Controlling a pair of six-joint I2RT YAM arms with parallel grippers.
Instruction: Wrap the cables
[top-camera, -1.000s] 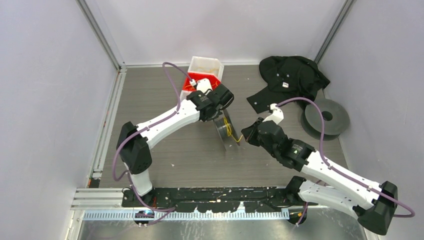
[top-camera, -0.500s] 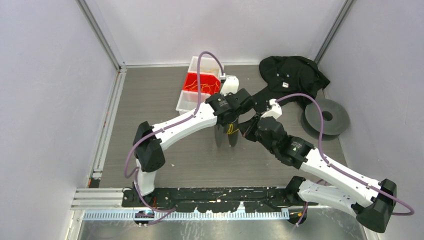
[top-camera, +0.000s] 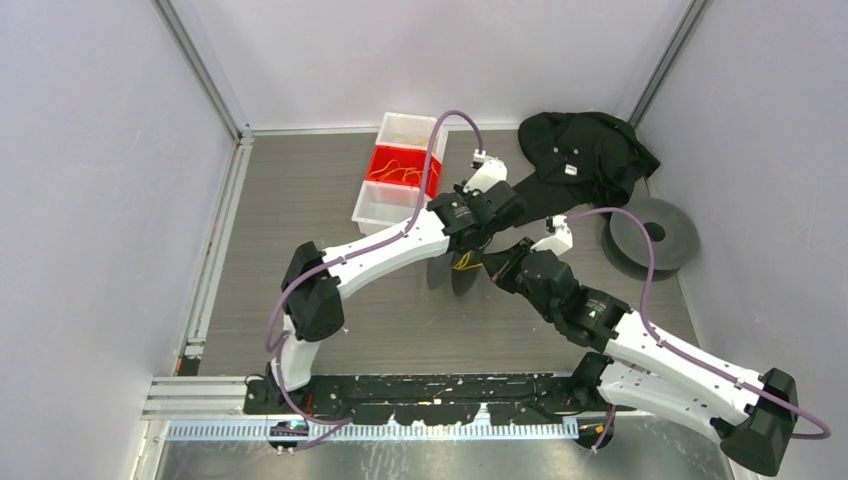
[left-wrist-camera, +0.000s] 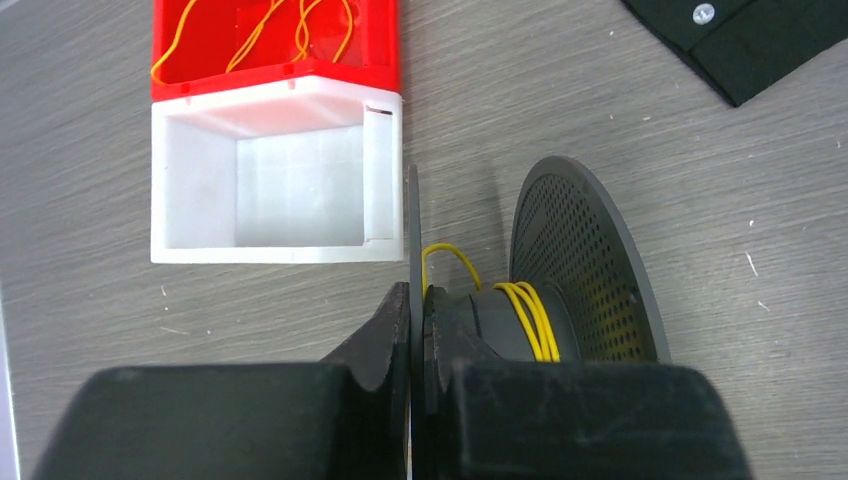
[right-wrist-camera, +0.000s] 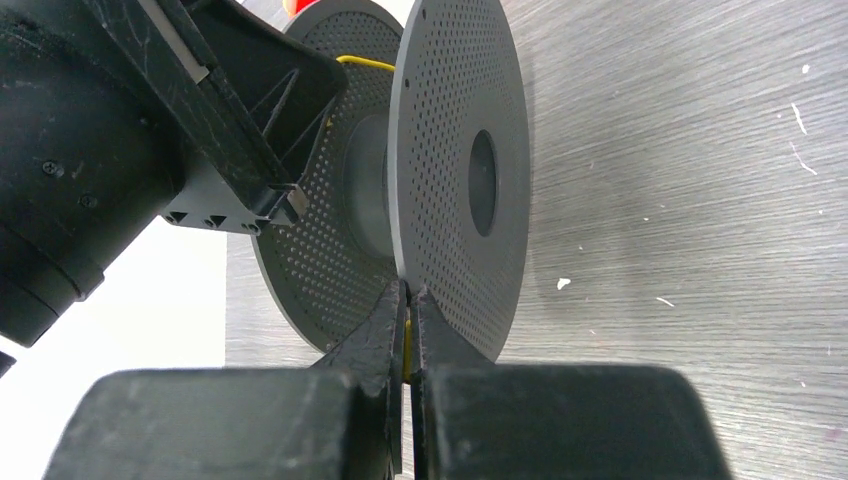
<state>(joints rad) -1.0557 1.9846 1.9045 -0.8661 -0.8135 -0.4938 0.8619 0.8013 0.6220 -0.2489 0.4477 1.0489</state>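
Observation:
A dark grey spool (top-camera: 450, 272) stands on edge in the middle of the table. A yellow cable (left-wrist-camera: 531, 318) is wound a few turns round its hub, with a small loop (left-wrist-camera: 448, 258) sticking up beside the flange. My left gripper (left-wrist-camera: 412, 300) is shut on the thin edge of the spool's near flange (left-wrist-camera: 411, 230); in the top view this gripper (top-camera: 470, 238) is right above the spool. My right gripper (right-wrist-camera: 407, 295) is shut on the yellow cable (right-wrist-camera: 407, 345) just below the spool's perforated flange (right-wrist-camera: 460, 170); in the top view it (top-camera: 497, 272) is to the spool's right.
A red bin (top-camera: 400, 165) with several loose yellow cables sits between two white bins (top-camera: 378, 208) at the back. A black cloth (top-camera: 580, 150) lies at the back right. A second grey spool (top-camera: 652, 237) lies flat at the right.
My left arm has swung a little to the right, its wrist turning above the spool. The spool has turned while staying about in place. My right gripper has stayed close beside it.

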